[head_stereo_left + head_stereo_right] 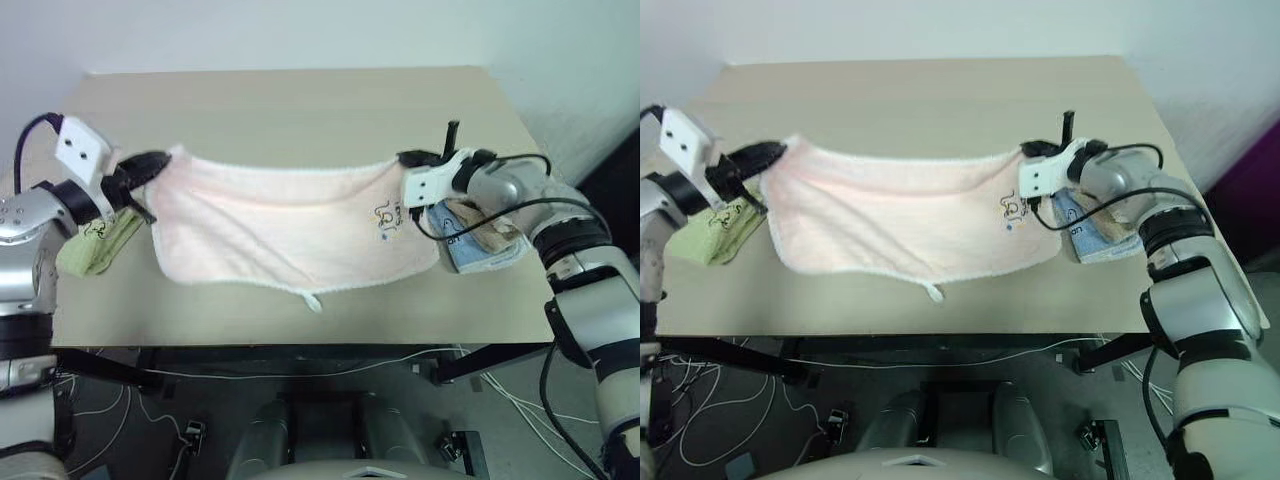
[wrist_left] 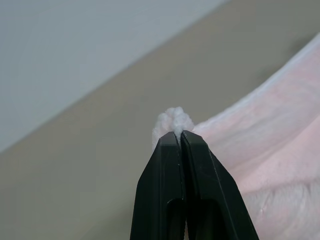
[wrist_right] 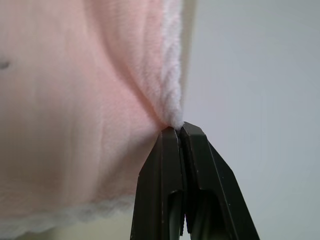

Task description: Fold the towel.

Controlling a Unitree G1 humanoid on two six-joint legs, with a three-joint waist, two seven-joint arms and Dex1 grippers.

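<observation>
Pink towel (image 1: 280, 225) (hems sagging) between 2 end effectors.

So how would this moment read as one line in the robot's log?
left pincer: shut on towel corner | right pincer: shut on opposite corner | towel: hanging between them above table

Probably a lab, bare beige table (image 1: 300, 110), plain white wall (image 1: 300, 30), loose floor cables (image 1: 700, 400)

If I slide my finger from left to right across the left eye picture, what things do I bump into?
Left gripper pinching one towel corner, above the folded green towel → pink towel hanging in the middle → right gripper pinching the other corner → folded blue and tan cloths on the table.
</observation>
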